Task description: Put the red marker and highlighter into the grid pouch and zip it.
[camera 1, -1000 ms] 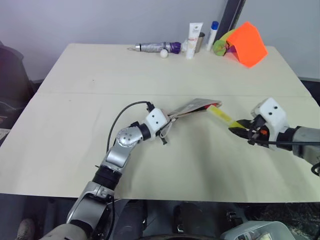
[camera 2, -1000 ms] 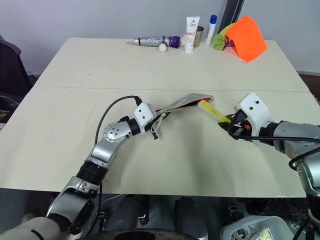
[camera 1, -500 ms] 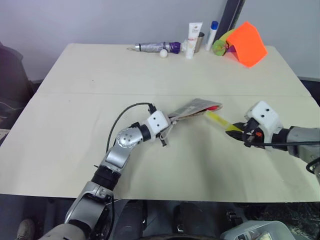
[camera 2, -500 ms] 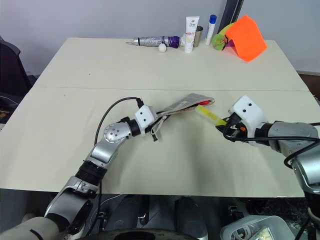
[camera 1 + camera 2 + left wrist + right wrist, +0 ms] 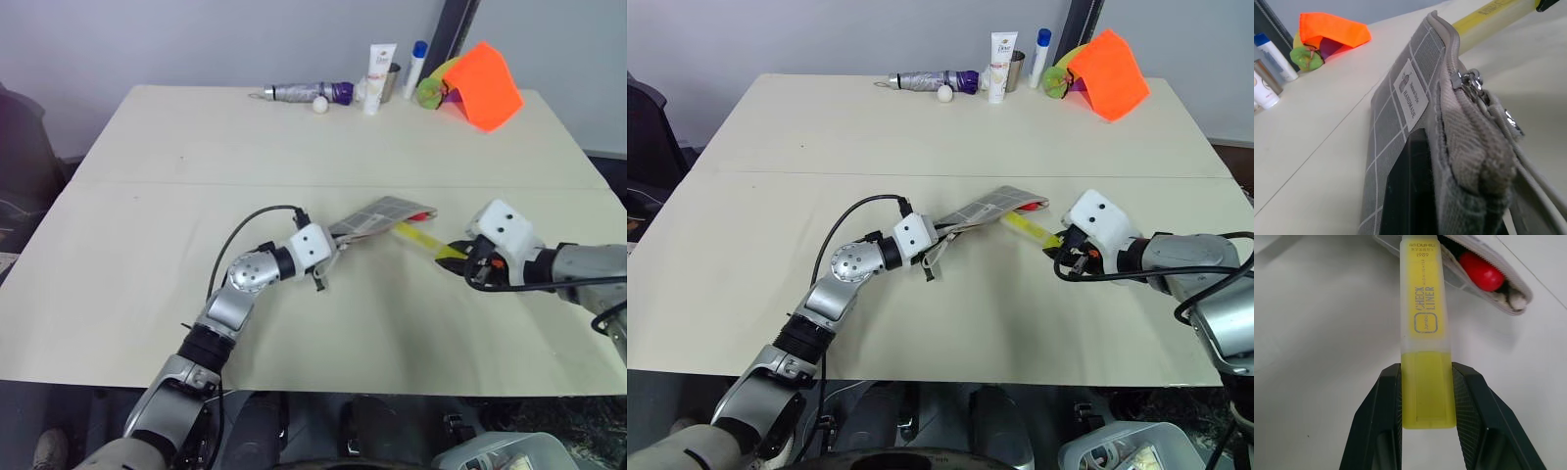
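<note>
The grid pouch [image 5: 377, 214], grey with white lines and a small label [image 5: 1411, 93], is held off the table at a slant. My left gripper [image 5: 331, 241] is shut on its near end, by the zipper pull and cord. At its open far end the red marker [image 5: 1481, 272] lies inside, its red tip showing [image 5: 1031, 207]. My right gripper [image 5: 1426, 368] is shut on the back end of the yellow highlighter [image 5: 1426, 318]. The highlighter [image 5: 419, 236] points at the pouch's mouth and its far end reaches the opening beside the red marker.
Along the table's far edge stand a folded umbrella [image 5: 304, 93], a small white ball [image 5: 320, 105], a white tube [image 5: 380, 73], a blue-capped bottle [image 5: 416, 65], a green thing [image 5: 431, 93] and an orange folded shape [image 5: 485, 86]. Bare tabletop [image 5: 147, 245] surrounds both arms.
My right gripper has carried the highlighter to the left, bringing its far end up to the pouch's mouth. The left gripper and pouch have hardly moved.
</note>
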Controlling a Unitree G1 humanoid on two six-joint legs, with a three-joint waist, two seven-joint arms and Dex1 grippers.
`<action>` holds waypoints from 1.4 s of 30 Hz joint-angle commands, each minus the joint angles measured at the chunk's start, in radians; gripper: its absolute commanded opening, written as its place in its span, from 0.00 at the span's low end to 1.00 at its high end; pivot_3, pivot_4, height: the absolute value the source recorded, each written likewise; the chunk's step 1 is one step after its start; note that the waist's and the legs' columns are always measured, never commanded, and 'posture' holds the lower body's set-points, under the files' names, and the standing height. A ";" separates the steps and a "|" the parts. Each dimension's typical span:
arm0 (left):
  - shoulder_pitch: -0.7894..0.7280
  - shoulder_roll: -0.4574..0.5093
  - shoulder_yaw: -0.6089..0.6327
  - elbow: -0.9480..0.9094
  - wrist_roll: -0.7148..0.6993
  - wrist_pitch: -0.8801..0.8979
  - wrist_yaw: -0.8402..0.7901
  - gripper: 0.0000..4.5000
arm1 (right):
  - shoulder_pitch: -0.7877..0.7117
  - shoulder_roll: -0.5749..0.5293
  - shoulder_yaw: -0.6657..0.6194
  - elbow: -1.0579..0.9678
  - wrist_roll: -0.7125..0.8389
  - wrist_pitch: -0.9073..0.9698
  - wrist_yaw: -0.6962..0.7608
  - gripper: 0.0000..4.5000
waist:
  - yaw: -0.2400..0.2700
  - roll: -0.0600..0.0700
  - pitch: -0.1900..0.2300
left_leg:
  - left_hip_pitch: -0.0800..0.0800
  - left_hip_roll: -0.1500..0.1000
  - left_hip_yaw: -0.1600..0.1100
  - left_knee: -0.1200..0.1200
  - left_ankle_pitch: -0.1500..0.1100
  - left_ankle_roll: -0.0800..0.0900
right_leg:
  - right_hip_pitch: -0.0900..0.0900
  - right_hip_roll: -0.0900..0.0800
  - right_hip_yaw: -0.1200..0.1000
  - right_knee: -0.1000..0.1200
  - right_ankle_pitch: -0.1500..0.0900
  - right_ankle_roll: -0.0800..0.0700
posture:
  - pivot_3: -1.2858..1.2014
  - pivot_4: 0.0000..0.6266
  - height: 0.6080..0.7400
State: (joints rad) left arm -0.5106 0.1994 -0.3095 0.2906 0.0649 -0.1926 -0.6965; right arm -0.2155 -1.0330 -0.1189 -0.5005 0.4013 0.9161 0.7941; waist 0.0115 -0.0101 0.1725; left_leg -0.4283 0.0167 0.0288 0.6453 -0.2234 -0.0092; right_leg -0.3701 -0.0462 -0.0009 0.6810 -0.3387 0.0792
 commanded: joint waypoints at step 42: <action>-0.005 -0.010 -0.007 -0.036 -0.029 -0.040 -0.030 0.00 | 0.008 -0.024 -0.037 -0.018 0.020 0.000 0.028 0.19 | 0.000 0.000 0.000 | -0.001 0.000 0.000 0.000 0.000 0.001 | 0.000 0.000 0.000 -0.001 0.000 0.000 | 0.52 0.24 1.00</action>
State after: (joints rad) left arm -0.5104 0.1910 -0.3041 0.2940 0.0359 -0.2017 -0.7182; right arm -0.1885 -1.0569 -0.1590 -0.5014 0.4160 0.9194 0.8245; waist 0.0117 -0.0103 0.1726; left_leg -0.4289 0.0167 0.0288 0.6453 -0.2238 -0.0087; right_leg -0.3704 -0.0464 -0.0011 0.6802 -0.3387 0.0792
